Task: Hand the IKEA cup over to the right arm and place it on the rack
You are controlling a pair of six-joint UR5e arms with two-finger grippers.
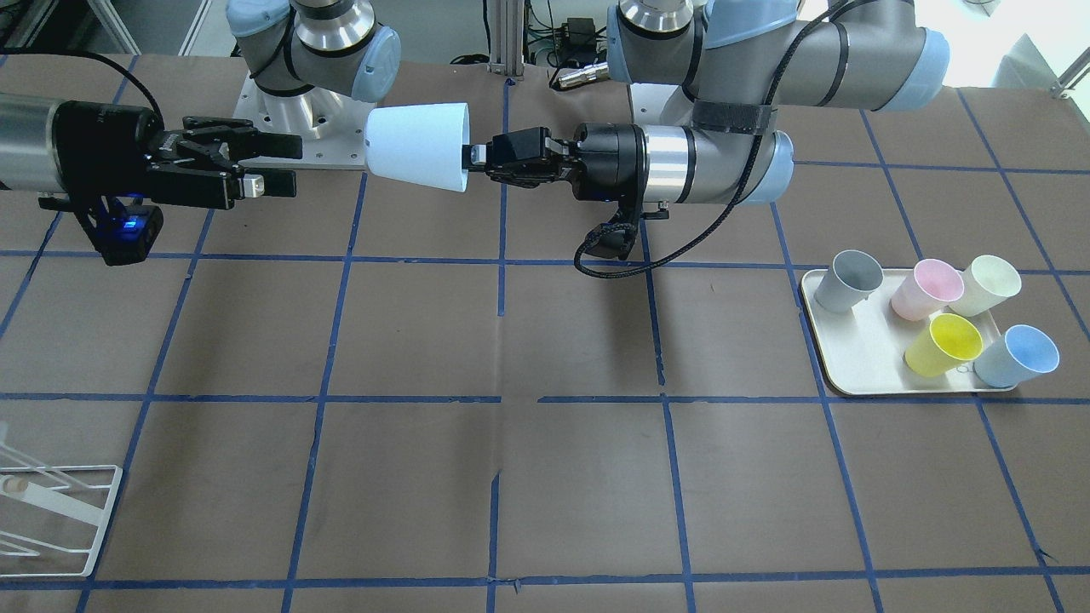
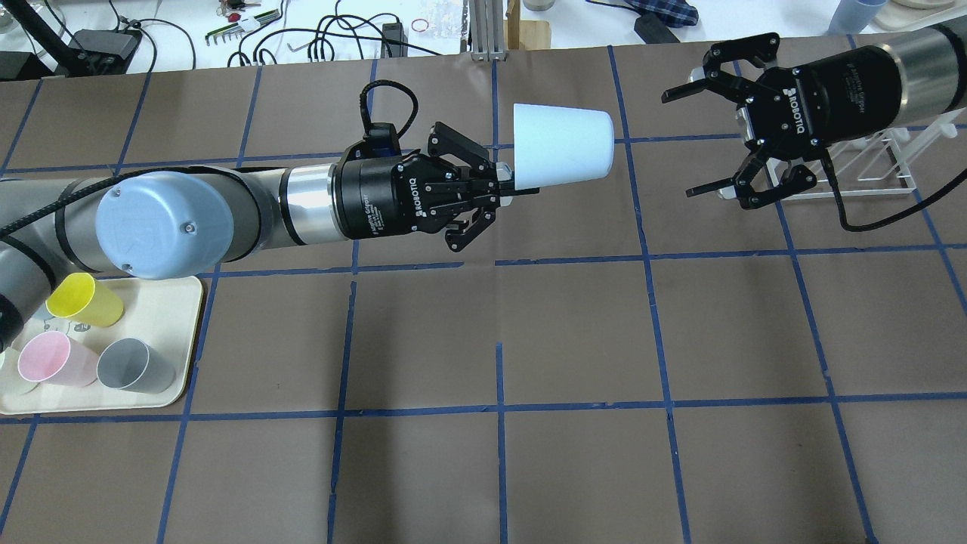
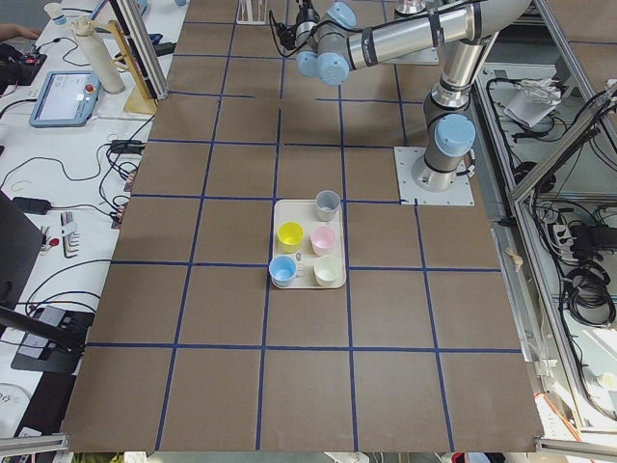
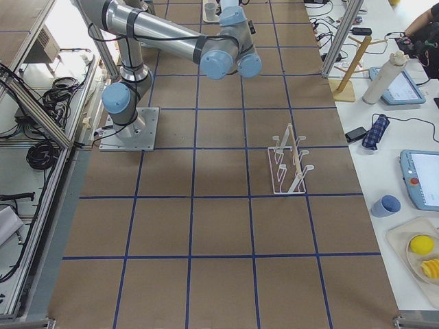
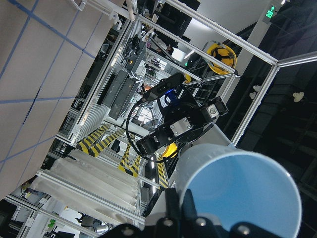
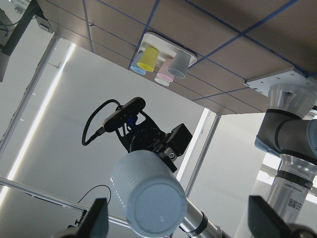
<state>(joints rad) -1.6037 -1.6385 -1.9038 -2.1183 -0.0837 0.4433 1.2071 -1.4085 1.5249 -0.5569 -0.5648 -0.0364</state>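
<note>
Nearest to me, I am looking at the cream tray [image 2: 166, 310] lying on the table, and it is holding a yellow cup [image 2: 83, 300], a pink cup [image 2: 57, 359] and a grey cup [image 2: 136, 366]. A bit further out, the left gripper [image 2: 514, 185] is pinching the rim of the IKEA cup [image 2: 563, 145], with its fingers squeezed tight on the cup's wall. The pale blue cup is hanging in the air on its side, above the table, and its closed bottom is pointing at the right gripper [image 2: 678, 143]. That claw is spreading its fingers wide and is gripping nothing. It is facing the cup, with a clear gap between them. Furthest away, the white wire rack [image 2: 891, 170] is standing on the table, partly hiding behind the right gripper.
</note>
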